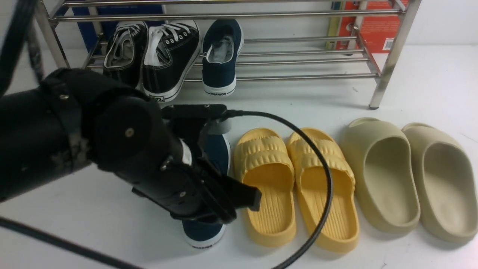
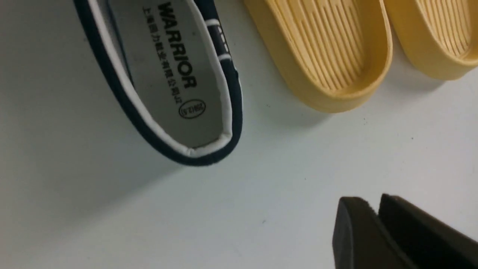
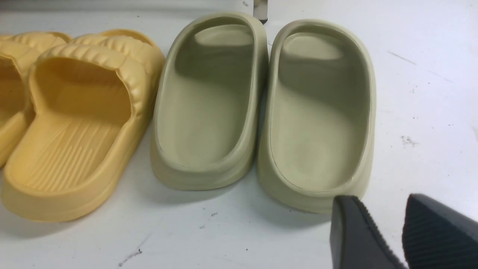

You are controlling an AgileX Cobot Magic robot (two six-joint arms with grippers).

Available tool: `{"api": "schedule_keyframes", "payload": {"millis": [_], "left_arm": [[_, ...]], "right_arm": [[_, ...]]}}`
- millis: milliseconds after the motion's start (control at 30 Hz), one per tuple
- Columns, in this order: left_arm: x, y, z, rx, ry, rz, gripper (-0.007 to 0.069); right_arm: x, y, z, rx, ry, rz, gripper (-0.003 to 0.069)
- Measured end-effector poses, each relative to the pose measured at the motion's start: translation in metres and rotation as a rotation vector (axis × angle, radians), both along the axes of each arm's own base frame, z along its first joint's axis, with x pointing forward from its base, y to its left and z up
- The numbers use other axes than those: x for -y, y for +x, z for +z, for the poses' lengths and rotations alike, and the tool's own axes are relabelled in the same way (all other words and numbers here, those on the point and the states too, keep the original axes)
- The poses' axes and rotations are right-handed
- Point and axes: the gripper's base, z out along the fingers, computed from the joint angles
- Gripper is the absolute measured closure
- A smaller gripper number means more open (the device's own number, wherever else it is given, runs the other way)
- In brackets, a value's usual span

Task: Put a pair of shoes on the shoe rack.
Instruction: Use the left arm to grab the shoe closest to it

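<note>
Two navy shoes show: the racked shoe lies on the lower bars of the rack, heel toward the near edge, just right of two black sneakers on the same shelf. The loose shoe sits on the counter in front of the rack, left of centre and closer to the near edge, with only its toe and its "WARRIOR" heel showing past the left arm. Just to its right two yellow slippers lie side by side. Further toward the right edge are two beige slides, which touch along their inner sides. All four point toward the far edge. The left gripper hangs over the gap between the loose shoe and the nearer slipper. Its fingers are slightly apart with nothing between them, clear of the shoe's heel opening. The right gripper shows only in its own wrist view, where it sits near the heel of the outer slide, jaws parted with bare counter between them. One black cable loops across the yellow slippers. The counter is white and lightly scuffed. The rack is one steel frame along the far edge. Behind it, against a white wall, stand a blue panel and a red box.
</note>
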Motion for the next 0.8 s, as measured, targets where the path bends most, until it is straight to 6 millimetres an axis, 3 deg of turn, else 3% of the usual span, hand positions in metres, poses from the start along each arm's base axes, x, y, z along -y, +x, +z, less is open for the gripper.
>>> {"api": "schedule_keyframes", "payload": {"millis": [133,267,633,800], "left_arm": [[0.004,0.012,-0.016,-0.026,0.06,0.059,0.0311],[0.002,0.024,-0.029,-0.002,0.137,0.137,0.0237],[0.011,0.037,-0.057,-0.043,0.162,0.199,0.0277],[0.013,0.041,-0.067,-0.056,0.19,0.192,0.0393]], "right_arm": [[0.0,0.0,0.0,0.0,0.0,0.0,0.0419],[0.0,0.0,0.0,0.0,0.0,0.0,0.0419],[0.0,0.0,0.0,0.0,0.0,0.0,0.0419],[0.0,0.0,0.0,0.0,0.0,0.0,0.0419]]}}
